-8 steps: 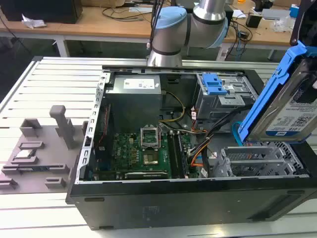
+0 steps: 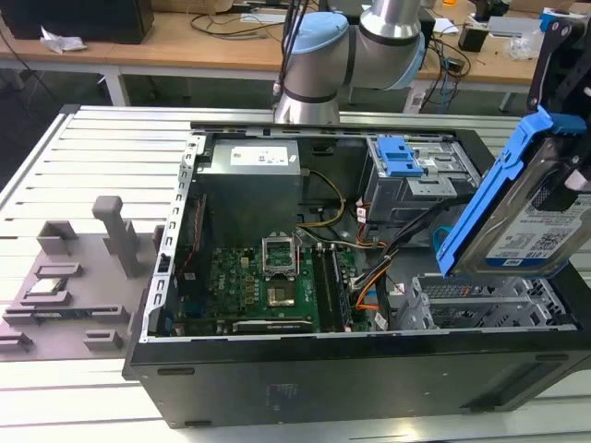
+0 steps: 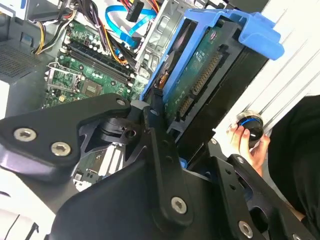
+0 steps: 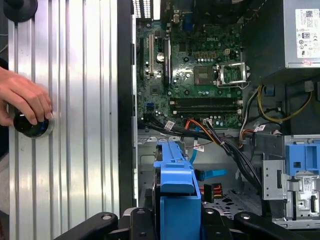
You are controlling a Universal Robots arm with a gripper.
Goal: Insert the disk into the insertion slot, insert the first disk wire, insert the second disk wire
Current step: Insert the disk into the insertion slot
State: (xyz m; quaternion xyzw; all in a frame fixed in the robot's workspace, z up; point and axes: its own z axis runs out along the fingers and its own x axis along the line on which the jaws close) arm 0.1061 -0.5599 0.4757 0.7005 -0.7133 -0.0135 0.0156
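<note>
Your gripper is clamped hard on the hard drive. The jaws press on either side of its blue frame, closed to the drive's thickness. In the exterior view the drive hangs in the air, tilted steeply, at the exterior view's right end of the open computer case. Its white label faces the camera. Its lower end dips close to the drive cage, the silver perforated one, but it is not in the slot. I can't tell whether the frame touches the cage's top edge.

In the second wrist view you get the drive's other face, a green circuit board with its row of connector pins pointing up and away from the gripper.

Look down into the case in the first wrist view. The orange-and-red wire bundle runs loose from the motherboard toward the cage. The blue cable curls just beside it, and neither is plugged into the drive. The taller grey bay with its blue latch sits just beyond the cage.

Outside the case, a person's hand rests on a round black knob on the ribbed metal table.
</note>
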